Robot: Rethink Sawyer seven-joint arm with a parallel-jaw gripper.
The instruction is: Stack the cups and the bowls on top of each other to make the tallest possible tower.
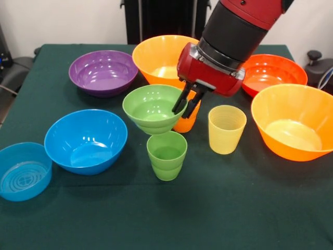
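**A:** Where is the arm?

**B:** The gripper (186,104) hangs from above at the right rim of the small green bowl (152,108). Its two dark fingers (179,102) straddle that rim, one inside and one outside, so the claw looks clamped on the bowl's edge.

**A:** Is the bowl on the table?

**B:** No. It sits lifted and a little tilted, just above and behind the green cup (167,154), which stands upright on the dark green tablecloth (234,208). I cannot tell whether the bowl's base touches the cup's rim (they overlap from this side).

**A:** And the other cups?

**B:** The orange cup (188,120) stands right behind the green bowl, mostly hidden by it and by the fingers. The pale yellow cup (226,129) stands upright to the right, apart from the rest.

**A:** The bowls?

**B:** The medium blue bowl (86,140) is left of the green cup, with the small translucent blue bowl (23,172) beside it at the picture's left edge. The purple bowl (103,72) lies further back. One big orange bowl (158,57) sits behind the green one, partly covered by the arm; the second big orange bowl (291,127) is at the right, and the red-orange bowl (273,73) behind it. All rest open side up.
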